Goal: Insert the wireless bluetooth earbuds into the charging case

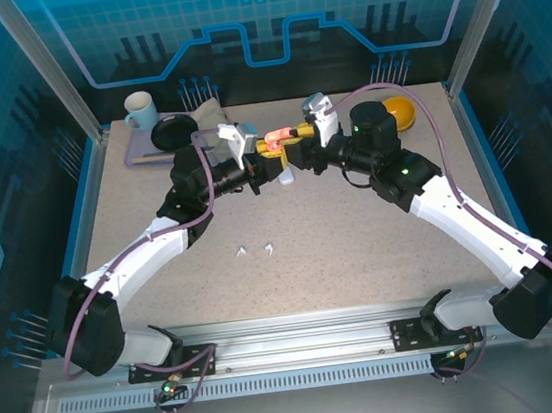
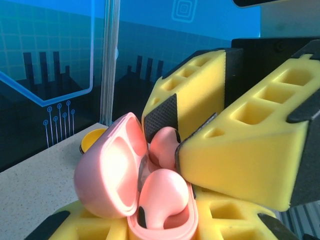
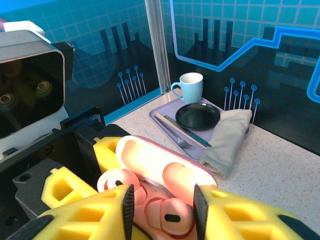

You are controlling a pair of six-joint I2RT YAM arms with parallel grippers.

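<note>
We start with the bench [image 1: 362, 246]; both arms reach over it and meet near the back, in the middle. The left claw [image 2: 150, 227] is pressed together on the pink charging case [image 2: 107, 175]; it looks held up off the bench, with its lid tipped open. The right claw [image 3: 162, 202] comes at the case from the other side; its two yellow fingers [image 3: 80, 220] stand a little apart, one on each side of a pink earbud [image 3: 167, 216]; we see a thin gap on both sides, so we think it is not squeezing. That earbud sits low in its hole in the case; the other pink earbud [image 3: 117, 181] sits in the hole next to it. Two white earbuds [image 1: 242, 252] lie just beside each other on the bench, nearer the arm bases and well apart from the case.

We think the step in hand is putting the second pink earbud in; it looks almost done. Next, the right claw should pull straight back without bumping the earbud or the lid. The earbud may need a soft push if it is not all the way down; after that the white earbuds will want picking up too.
</note>
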